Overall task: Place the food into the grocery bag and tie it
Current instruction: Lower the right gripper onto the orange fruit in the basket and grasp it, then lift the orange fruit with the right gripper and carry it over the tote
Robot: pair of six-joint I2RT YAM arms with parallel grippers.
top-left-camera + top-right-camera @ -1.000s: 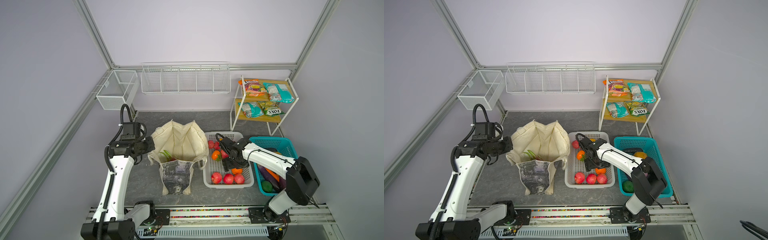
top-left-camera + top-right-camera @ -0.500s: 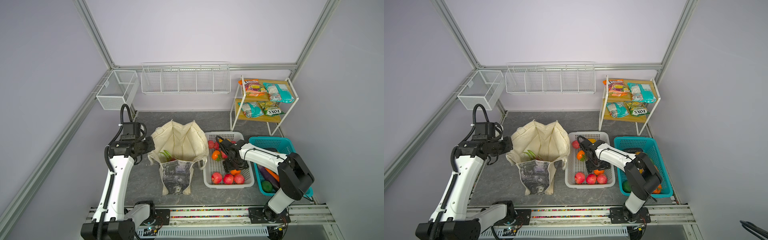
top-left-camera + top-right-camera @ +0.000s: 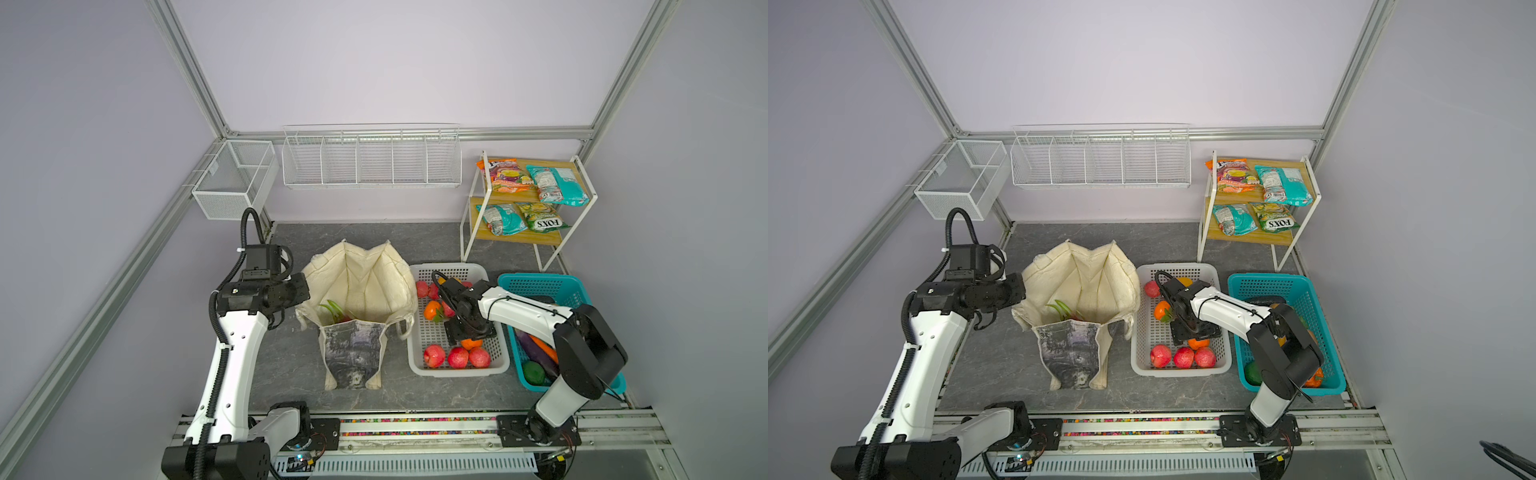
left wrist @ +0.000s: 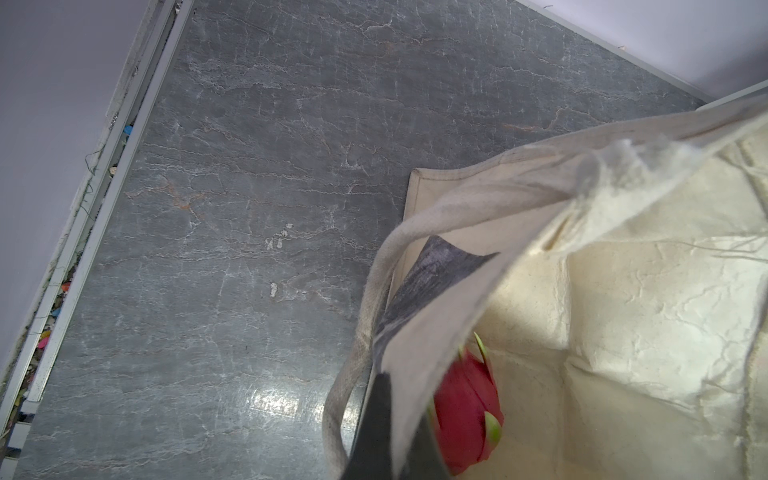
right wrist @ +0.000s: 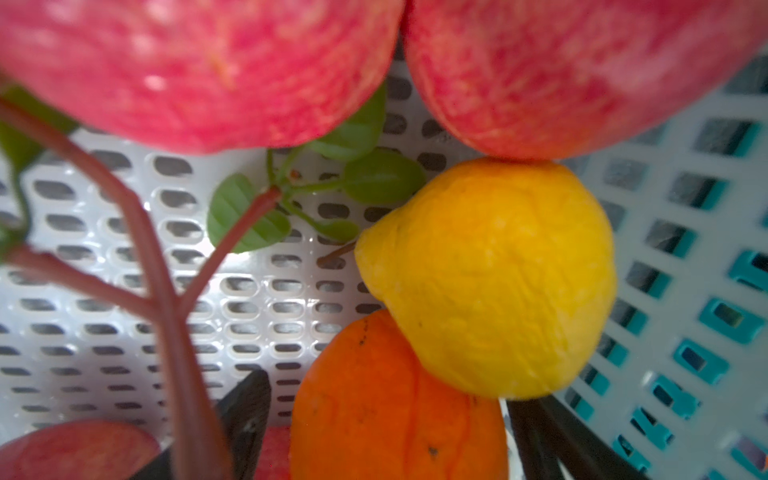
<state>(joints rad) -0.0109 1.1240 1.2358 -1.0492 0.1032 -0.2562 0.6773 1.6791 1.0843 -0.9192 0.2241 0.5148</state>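
Pale lilac walls (image 3: 395, 62) were edged with aluminium rails (image 3: 196, 75). A grey marbled floor (image 3: 291, 365) was spread under the left fingers (image 4: 374, 428). Well beyond them a white wire wall basket (image 3: 371, 162) was hung; a white-framed wooden rack (image 3: 480, 230) was stood further right.

Cream grocery bag (image 3: 365, 282), teal basket (image 3: 536, 277)

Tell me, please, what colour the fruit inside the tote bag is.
Pink-red with green tips: the dragon fruit, clearest in the left wrist view.
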